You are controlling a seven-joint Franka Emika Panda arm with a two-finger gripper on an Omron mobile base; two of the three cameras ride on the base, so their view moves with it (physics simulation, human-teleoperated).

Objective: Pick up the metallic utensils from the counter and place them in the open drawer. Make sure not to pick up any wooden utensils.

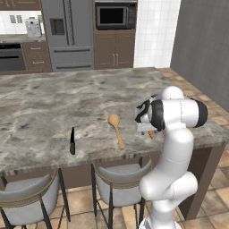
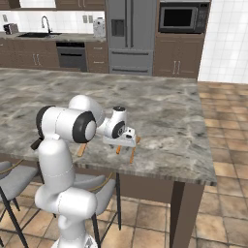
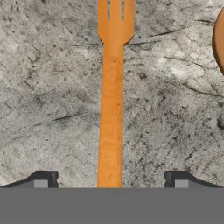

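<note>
Hand view: the orange fork (image 3: pixel 111 109) is seen flat on the marbled counter (image 3: pixel 48 87), lined up between the spread-apart fingertips (image 3: pixel 41 180) of the gripper (image 3: pixel 111 181), nothing grasped yet.

A home kitchen: steel fridge (image 1: pixel 69 31), built-in microwave (image 1: pixel 114 15), oven (image 2: pixel 71 55), sink (image 2: pixel 36 35), marbled island counter (image 1: pixel 67 103) with stools (image 1: pixel 24 201).

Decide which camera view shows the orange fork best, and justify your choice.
The hand view: the fork lies full-length on the counter, tines visible. The left base view hides nearly all of it behind the arm; the right base view shows only its handle end.
</note>
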